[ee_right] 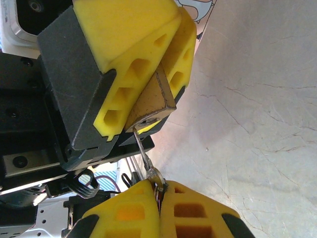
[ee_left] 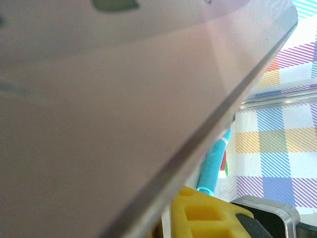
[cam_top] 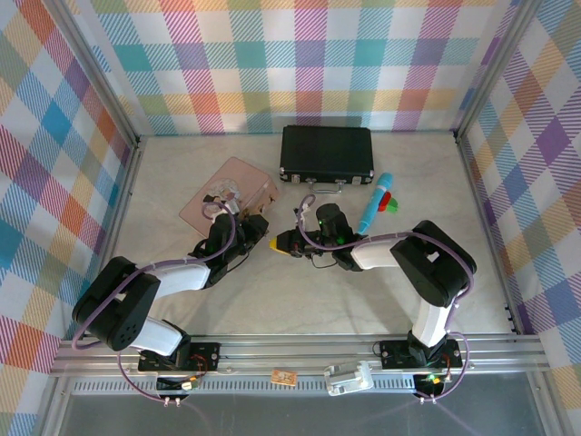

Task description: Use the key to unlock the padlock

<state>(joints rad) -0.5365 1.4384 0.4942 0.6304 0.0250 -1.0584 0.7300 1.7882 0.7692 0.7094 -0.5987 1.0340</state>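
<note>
Pale, stone-veined worktop (cam_top: 272,309) boxed in by plaid walls, seen from my remote station. The two arms meet near its centre, the left arm (cam_top: 172,282) sweeping in from one side and the right arm (cam_top: 427,263) from the other, with bare surface between them and the near rail. A black, hard-edged rectangular case (cam_top: 327,153) lies at the back. A flat pink tin (cam_top: 227,195) sits just beside the left wrist, and its smooth face and straight rim cross the left wrist view too blurred to read. A slim blue pen (cam_top: 374,204) lies to the right, clear of the work.

The left fingers (ee_right: 124,64), yellow foam blocks with moulded hollows on dark grey backing, are clamped on the padlock (ee_right: 154,99). Its brass body is tilted and its shackle is hidden behind the foam. Below, the right fingers (ee_right: 129,213) are pressed together on the head of the key (ee_right: 143,153), a thin silver sliver. The key's tip meets the lock's underside, but I cannot make out how deep it sits. Cracked-looking worktop lies open on one side of the pair.
</note>
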